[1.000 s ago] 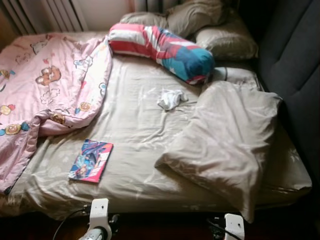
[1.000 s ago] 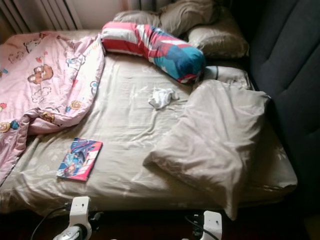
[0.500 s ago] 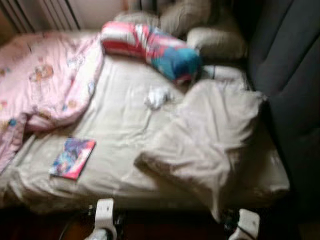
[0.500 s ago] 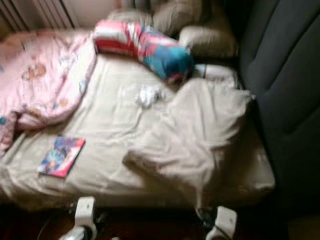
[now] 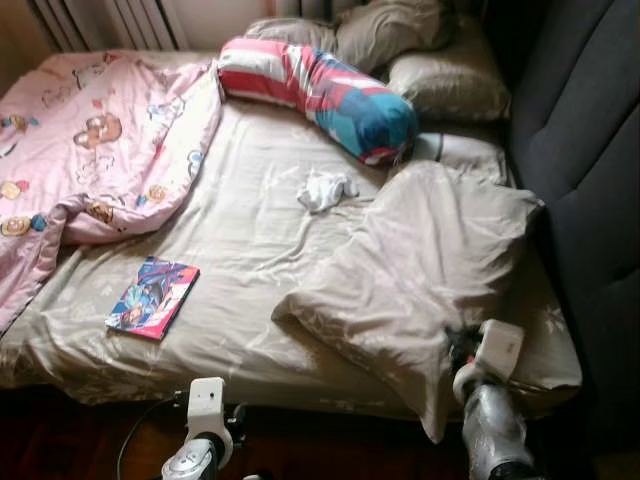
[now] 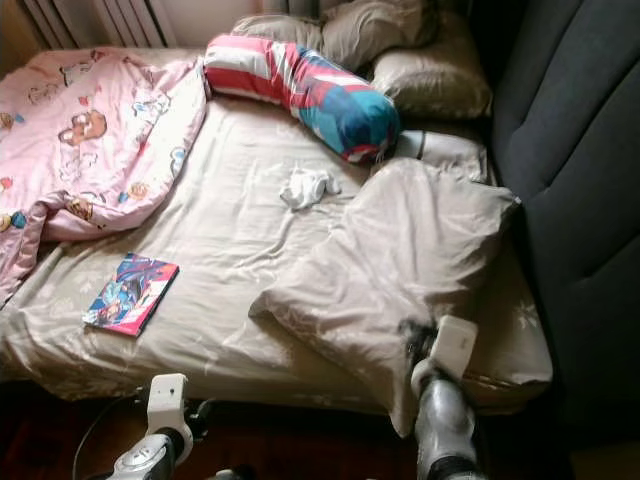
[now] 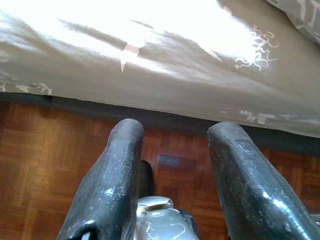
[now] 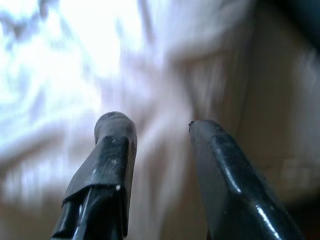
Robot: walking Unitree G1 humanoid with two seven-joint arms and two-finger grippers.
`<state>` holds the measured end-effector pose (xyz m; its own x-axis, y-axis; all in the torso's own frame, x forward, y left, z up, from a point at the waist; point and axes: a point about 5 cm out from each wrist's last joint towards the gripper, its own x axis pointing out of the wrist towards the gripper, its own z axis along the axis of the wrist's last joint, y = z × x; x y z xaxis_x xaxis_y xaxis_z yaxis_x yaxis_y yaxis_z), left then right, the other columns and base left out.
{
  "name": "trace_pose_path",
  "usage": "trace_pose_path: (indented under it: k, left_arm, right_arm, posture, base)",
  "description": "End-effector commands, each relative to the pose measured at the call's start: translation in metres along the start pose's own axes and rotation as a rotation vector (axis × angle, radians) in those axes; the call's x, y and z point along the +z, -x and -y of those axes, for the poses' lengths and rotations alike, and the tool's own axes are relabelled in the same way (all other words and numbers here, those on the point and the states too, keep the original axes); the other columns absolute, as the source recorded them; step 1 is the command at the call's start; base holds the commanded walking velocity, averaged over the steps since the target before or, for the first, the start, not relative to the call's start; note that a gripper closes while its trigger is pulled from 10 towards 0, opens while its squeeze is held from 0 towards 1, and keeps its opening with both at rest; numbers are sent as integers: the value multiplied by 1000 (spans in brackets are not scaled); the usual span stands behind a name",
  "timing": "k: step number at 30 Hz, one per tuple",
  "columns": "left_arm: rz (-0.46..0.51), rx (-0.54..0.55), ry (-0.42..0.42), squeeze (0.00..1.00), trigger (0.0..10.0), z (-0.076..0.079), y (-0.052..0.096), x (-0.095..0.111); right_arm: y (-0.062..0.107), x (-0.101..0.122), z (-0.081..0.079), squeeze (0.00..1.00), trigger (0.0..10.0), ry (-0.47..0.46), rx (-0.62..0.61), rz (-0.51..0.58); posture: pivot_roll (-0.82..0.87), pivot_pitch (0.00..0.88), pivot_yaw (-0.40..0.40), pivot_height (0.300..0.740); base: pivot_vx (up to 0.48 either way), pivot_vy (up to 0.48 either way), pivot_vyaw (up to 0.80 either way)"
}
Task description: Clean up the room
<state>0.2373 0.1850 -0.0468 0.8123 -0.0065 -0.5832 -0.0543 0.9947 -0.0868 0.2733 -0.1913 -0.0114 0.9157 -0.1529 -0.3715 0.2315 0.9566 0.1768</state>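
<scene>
A beige duvet (image 5: 430,260) lies crumpled on the right half of the bed (image 5: 250,240). My right gripper (image 5: 457,345) is raised at the duvet's near corner, and its fingers (image 8: 116,131) stand open just over the fabric, gripping nothing. A pink cartoon quilt (image 5: 90,150) is bunched on the left. A colourful magazine (image 5: 152,297) lies flat near the front edge. A small white crumpled cloth (image 5: 326,189) sits mid-bed below a striped bolster (image 5: 315,92). My left gripper (image 7: 175,130) hangs open over the wood floor by the bed's front edge.
Beige pillows (image 5: 440,80) are stacked at the head of the bed. A dark padded wall panel (image 5: 585,150) runs along the right side. A curtain hangs behind the quilt. Dark parquet floor (image 7: 45,150) lies in front of the bed.
My right arm has risen from below the bed's front edge up to the near corner of the beige duvet. The camera has shifted; the things on the bed have not moved.
</scene>
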Motion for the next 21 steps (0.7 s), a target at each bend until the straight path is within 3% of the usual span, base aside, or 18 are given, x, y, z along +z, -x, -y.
trace_pose_path:
  k: [1,15,21]
  left_arm:
    - [9,2,9,0,10000,-1,0,0]
    - [28,-16,-10,0,10000,2,0,2]
    - [26,-12,-11,0,10000,2,0,2]
  right_arm:
    - [-5,13,3,0,10000,1,-8,43]
    - [-5,11,-3,0,10000,7,10,36]
    - [-4,8,-6,0,10000,12,17,18]
  posture:
    - [-59,194,19,740]
    - [-60,196,20,740]
    - [-58,199,16,740]
  base:
    - [326,0,0]
    - [335,0,0]
    - [0,0,0]
